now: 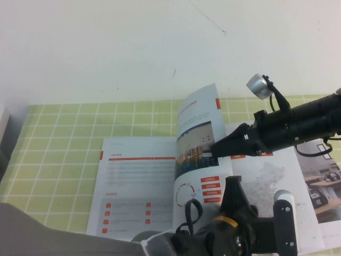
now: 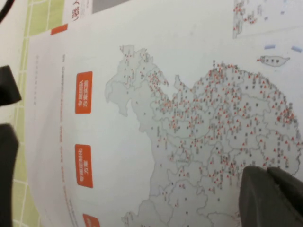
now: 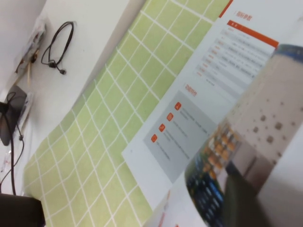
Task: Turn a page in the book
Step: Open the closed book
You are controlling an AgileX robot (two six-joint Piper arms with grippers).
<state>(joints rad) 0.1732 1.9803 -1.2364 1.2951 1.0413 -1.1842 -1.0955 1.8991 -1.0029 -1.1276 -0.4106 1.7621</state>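
The book (image 1: 136, 181) lies open on a green checked mat (image 1: 53, 138). Its page (image 1: 197, 122) stands lifted and curled above the spine, showing a dark screenshot and a red ring diagram. My right gripper (image 1: 216, 149) reaches in from the right and is shut on the page's free edge. The right wrist view shows the page (image 3: 213, 189) bent around one dark finger (image 3: 241, 198). My left gripper (image 1: 233, 186) is shut, its tips hovering over the right-hand page with the grey dotted map (image 2: 189, 118); it also shows in the left wrist view (image 2: 266, 169).
A second booklet with an office photo (image 1: 325, 186) lies at the right, partly under the book. A black cable (image 3: 59, 47) and a dark device (image 3: 12, 113) lie on the white table beyond the mat. The white table (image 1: 133, 48) lies behind the mat.
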